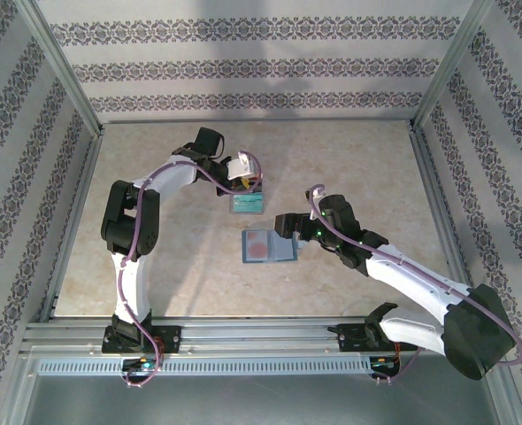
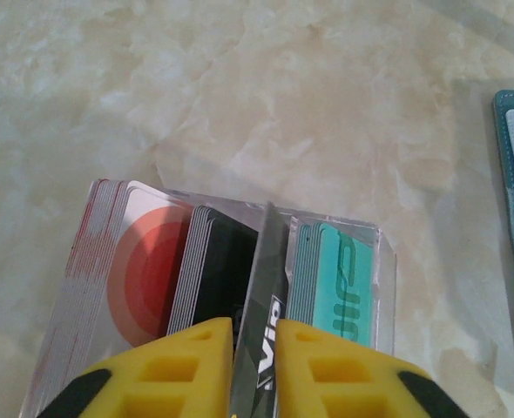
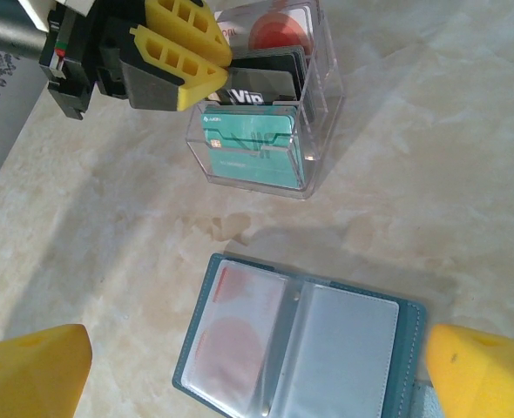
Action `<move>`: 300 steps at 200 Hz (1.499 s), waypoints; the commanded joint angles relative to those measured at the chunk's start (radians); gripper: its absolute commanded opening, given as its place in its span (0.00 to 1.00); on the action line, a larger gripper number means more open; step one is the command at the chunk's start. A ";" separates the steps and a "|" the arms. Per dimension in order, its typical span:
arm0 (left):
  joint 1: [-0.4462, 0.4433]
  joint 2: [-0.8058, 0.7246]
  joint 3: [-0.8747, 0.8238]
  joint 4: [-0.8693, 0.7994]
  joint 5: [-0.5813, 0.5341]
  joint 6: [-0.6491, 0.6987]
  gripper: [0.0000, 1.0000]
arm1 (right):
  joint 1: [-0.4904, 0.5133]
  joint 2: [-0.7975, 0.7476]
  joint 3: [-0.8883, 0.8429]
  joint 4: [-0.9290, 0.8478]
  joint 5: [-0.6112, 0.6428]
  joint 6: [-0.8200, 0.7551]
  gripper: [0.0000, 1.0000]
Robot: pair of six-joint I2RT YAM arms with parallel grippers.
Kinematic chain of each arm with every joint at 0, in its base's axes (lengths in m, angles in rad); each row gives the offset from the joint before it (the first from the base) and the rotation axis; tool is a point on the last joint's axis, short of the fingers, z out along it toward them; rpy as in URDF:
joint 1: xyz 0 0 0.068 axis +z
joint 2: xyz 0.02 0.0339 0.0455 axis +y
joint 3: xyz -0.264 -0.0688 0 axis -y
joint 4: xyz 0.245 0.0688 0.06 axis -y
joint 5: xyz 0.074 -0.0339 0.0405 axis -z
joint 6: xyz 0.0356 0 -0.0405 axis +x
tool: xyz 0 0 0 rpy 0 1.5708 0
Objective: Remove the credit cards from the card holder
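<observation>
1. With a dark VIP card (image 2: 270, 296) edge-on between its opening yellow fingers (image 2: 179, 361), the left end effector (image 2: 257, 335) sits at the bottom centre of its wrist view.
2. In the right wrist view the left end effector (image 3: 220, 74) enters from the upper left. The VIP card stands upright there, its lower part inside a clear box (image 3: 322, 113).
3. The VIP card goes down between the dark cards (image 2: 213, 270) and the teal cards (image 2: 344, 279). Whether it touches the box floor cannot be told.
4. The box has three sections in a row: red-and-white cards (image 2: 144, 270) at one end, dark cards in the middle, teal cards at the other end.
5. The right end effector (image 3: 257, 374) is spread wide and grips nothing. Its yellow tips are in the lower left and lower right corners of its wrist view.
6. The wallet (image 3: 344, 348) lies open and flat on the table (image 3: 431, 174), at the bottom centre of the right wrist view, between those tips and below them.
7. Its left sleeve holds a red-and-white card (image 3: 231, 335). The right sleeve looks pale, and its contents cannot be told.
8. In the top view the wallet (image 1: 270, 246) is just below centre and the box (image 1: 247, 204) is just above it, with bare table between them.
</observation>
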 commanded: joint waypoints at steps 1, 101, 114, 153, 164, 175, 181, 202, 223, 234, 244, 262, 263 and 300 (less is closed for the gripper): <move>0.016 -0.012 0.021 -0.055 0.017 0.005 0.23 | -0.004 0.010 0.035 -0.003 -0.009 0.002 0.98; 0.016 -0.291 -0.266 0.239 0.008 -0.149 0.25 | 0.021 0.024 0.044 -0.016 0.054 0.008 0.98; 0.016 -0.340 -0.331 0.320 -0.003 -0.199 0.25 | 0.028 0.031 0.046 -0.017 0.060 0.010 0.98; 0.016 -0.466 -0.485 0.491 -0.036 -0.414 0.47 | 0.081 0.080 0.078 -0.049 0.118 -0.002 0.98; 0.015 -0.497 -0.522 0.524 -0.053 -0.474 0.53 | 0.097 0.101 0.095 -0.068 0.139 -0.005 0.98; 0.016 -0.533 -0.562 0.563 -0.079 -0.539 0.64 | 0.113 0.126 0.114 -0.086 0.153 -0.009 0.95; 0.016 -0.550 -0.583 0.585 -0.095 -0.572 0.69 | 0.123 0.140 0.125 -0.095 0.158 -0.013 0.92; 0.015 -0.612 -0.675 0.685 -0.171 -0.676 0.88 | 0.163 0.191 0.168 -0.132 0.189 -0.027 0.83; 0.016 -0.668 -0.762 0.780 -0.231 -0.772 0.99 | 0.210 0.247 0.224 -0.194 0.248 -0.041 0.77; 0.015 -0.691 -0.795 0.803 -0.254 -0.824 0.99 | 0.237 0.280 0.256 -0.234 0.274 -0.044 0.74; 0.016 -0.707 -0.817 0.805 -0.285 -0.868 0.99 | 0.263 0.315 0.288 -0.269 0.300 -0.041 0.72; 0.015 -0.728 -0.841 0.774 -0.378 -0.947 0.99 | 0.308 0.378 0.342 -0.331 0.340 -0.038 0.68; 0.016 -0.729 -0.842 0.773 -0.385 -0.952 0.99 | 0.311 0.381 0.344 -0.334 0.341 -0.038 0.67; 0.019 -0.775 -0.913 0.758 -0.621 -1.128 0.99 | 0.362 0.500 0.430 -0.415 0.364 -0.018 0.64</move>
